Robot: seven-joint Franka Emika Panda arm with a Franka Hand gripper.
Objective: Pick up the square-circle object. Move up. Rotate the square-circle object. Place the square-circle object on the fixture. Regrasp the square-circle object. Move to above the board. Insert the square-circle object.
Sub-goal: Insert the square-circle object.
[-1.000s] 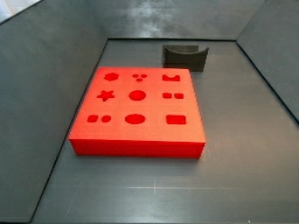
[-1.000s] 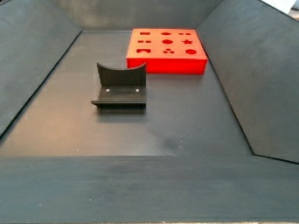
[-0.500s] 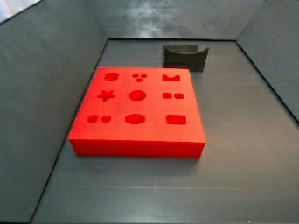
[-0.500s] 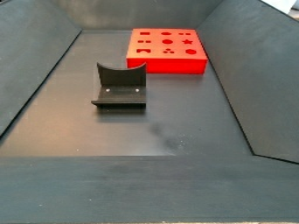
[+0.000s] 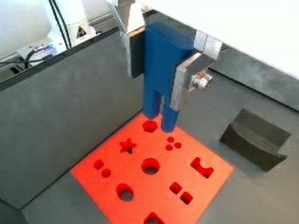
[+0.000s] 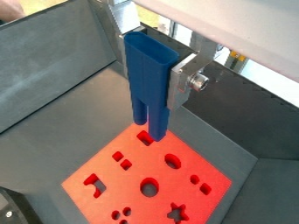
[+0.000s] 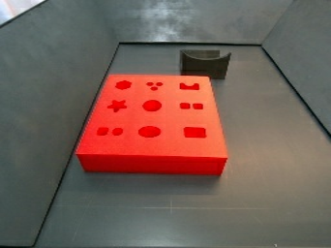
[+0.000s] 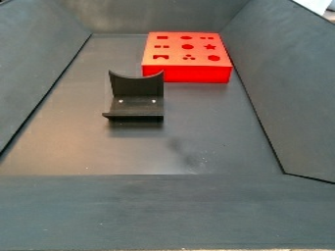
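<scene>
Blue block held high over the red board; insertion not yet made.

The tool (image 5: 162, 66) is seen in both wrist views clamped on the small bright blue elongated plastic block (image 6: 147, 83), which hangs upright well above the large flat red slab with cut-out holes (image 7: 153, 120). Neither tool nor block is caught in the side views. The pick, rotation and regrasp are judged done, since the small dark notched fixture (image 8: 133, 96) stands empty near one end of the grey floor; lowering and insertion remain. Nothing lies on the board, and the fixture is well apart from it, so no obstruction is noted.
</scene>
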